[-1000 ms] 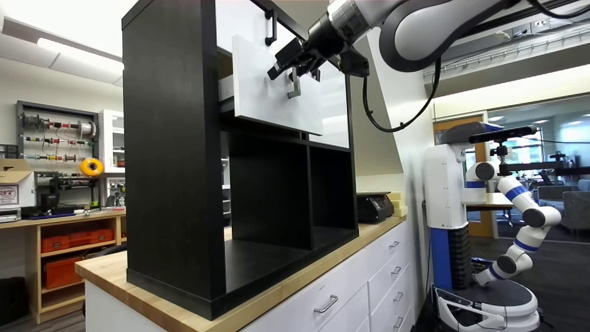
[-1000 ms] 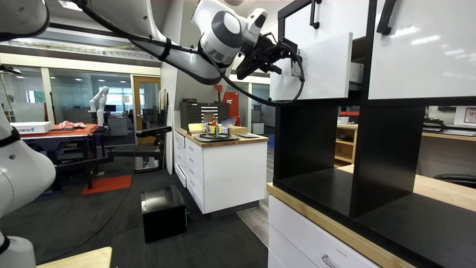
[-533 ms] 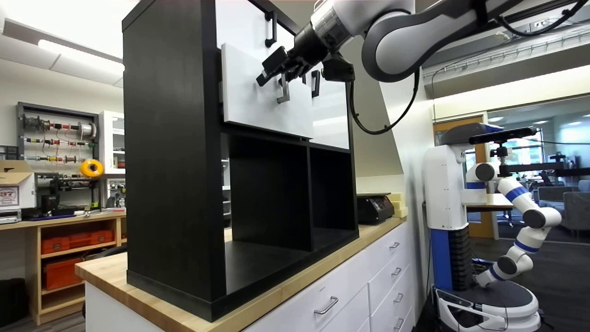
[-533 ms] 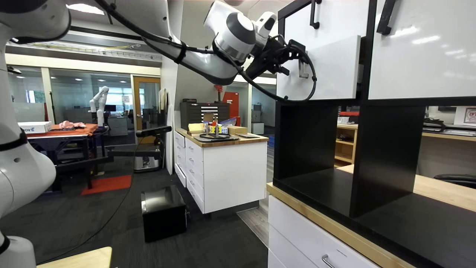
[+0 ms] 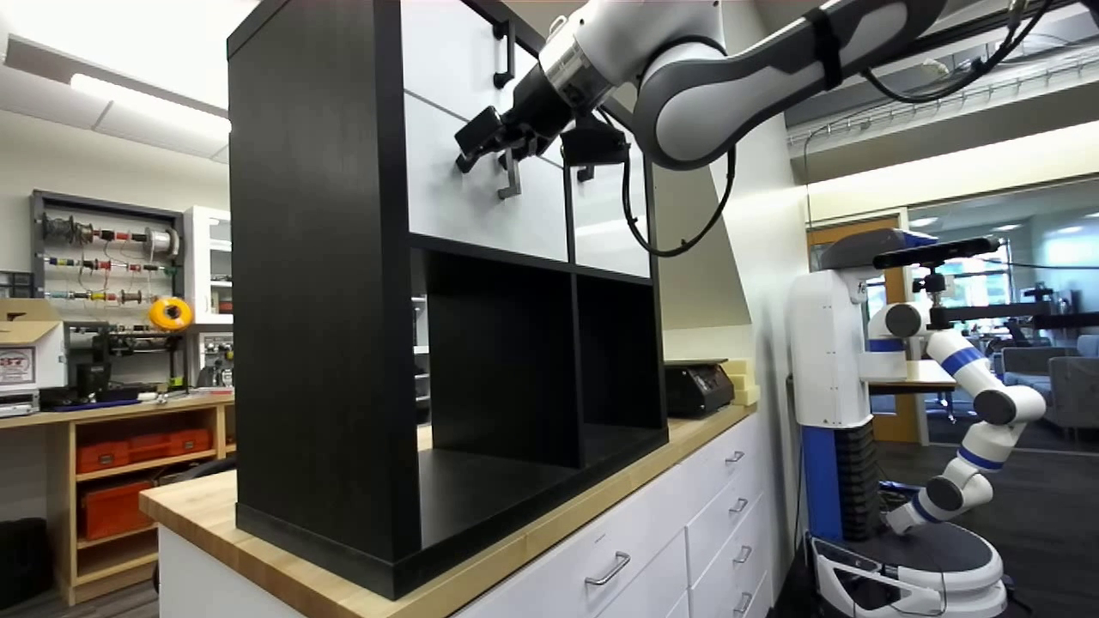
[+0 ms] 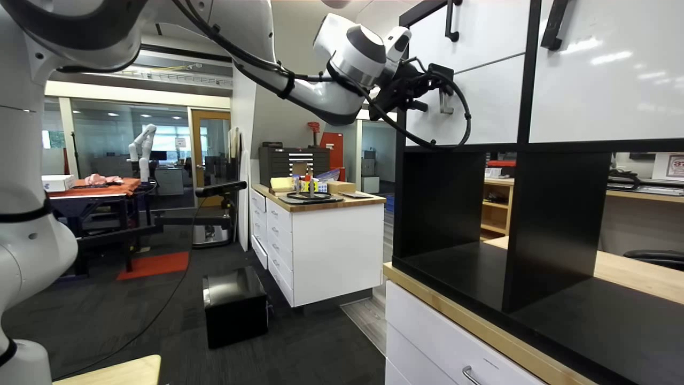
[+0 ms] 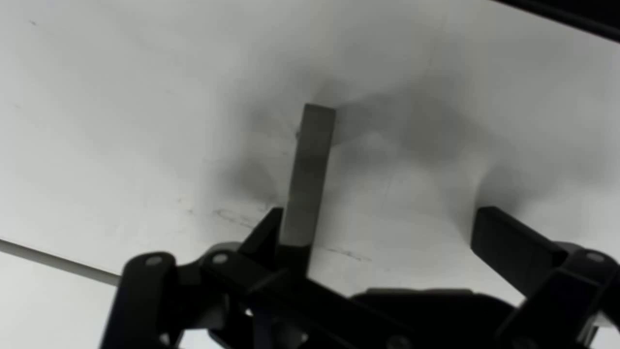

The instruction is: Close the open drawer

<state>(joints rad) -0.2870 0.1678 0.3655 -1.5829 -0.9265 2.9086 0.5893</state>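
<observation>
the wrist view alone is clearly showing two fingers (image 7: 508, 242) of one gripper (image 7: 380, 218) standing wide, one handle (image 7: 310, 174) between; in both exterior views, one drawer (image 5: 468, 206) is sitting flush.

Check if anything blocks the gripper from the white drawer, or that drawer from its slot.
Nothing visible: the white drawer looks flush in the black shelf unit; only its bar handle juts between the fingers of the open gripper.
</observation>
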